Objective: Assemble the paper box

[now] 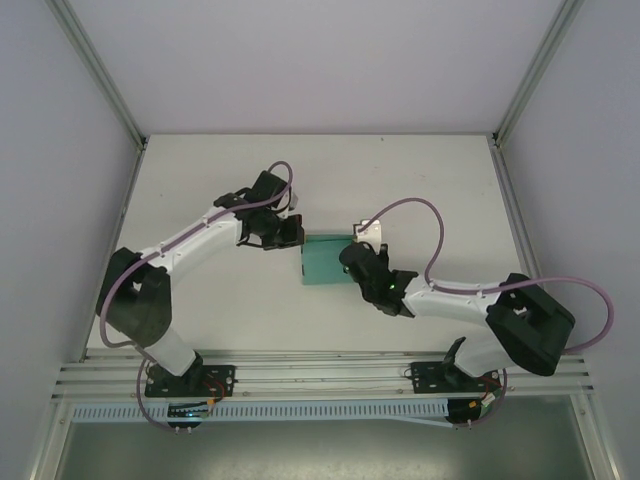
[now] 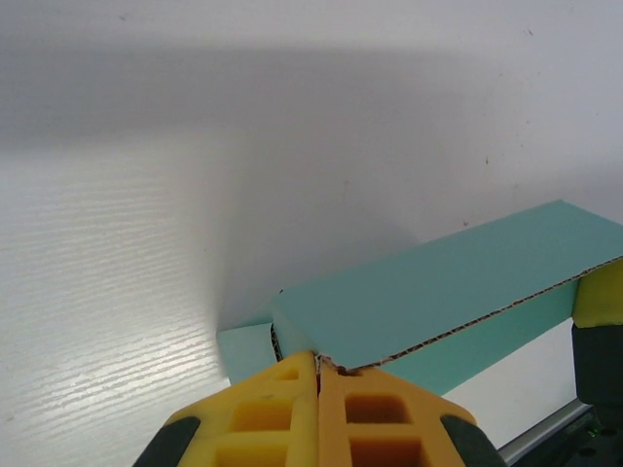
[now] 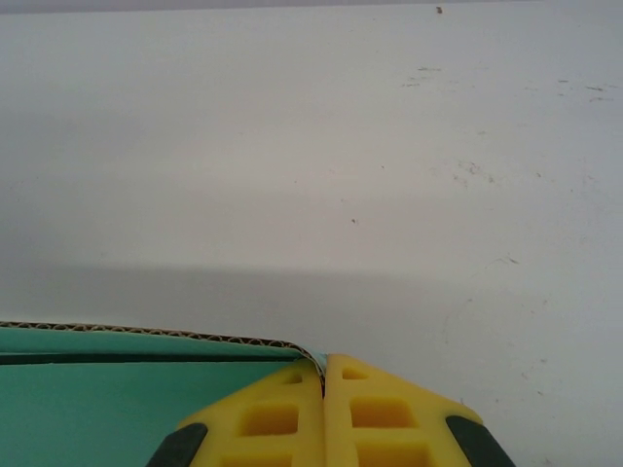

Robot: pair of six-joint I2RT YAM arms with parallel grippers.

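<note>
The teal-green paper box (image 1: 324, 260) is held up above mid-table between the two arms, a folded card with corrugated edges. My left gripper (image 1: 296, 234) is at its far left corner. In the left wrist view its yellow fingers (image 2: 282, 409) are pressed together on the edge of the paper box (image 2: 458, 282), by a small side flap (image 2: 243, 348). My right gripper (image 1: 352, 256) is at the right edge. Its yellow fingers (image 3: 282, 413) in the right wrist view are closed on the corner of the paper box (image 3: 127, 409). A yellow finger of the right gripper shows at the far end in the left wrist view.
The white table (image 1: 200, 190) is enclosed by pale walls and aluminium posts (image 1: 100, 75). A slotted rail (image 1: 320, 375) with both arm bases runs along the near edge. Purple cables (image 1: 430, 245) loop above the arms.
</note>
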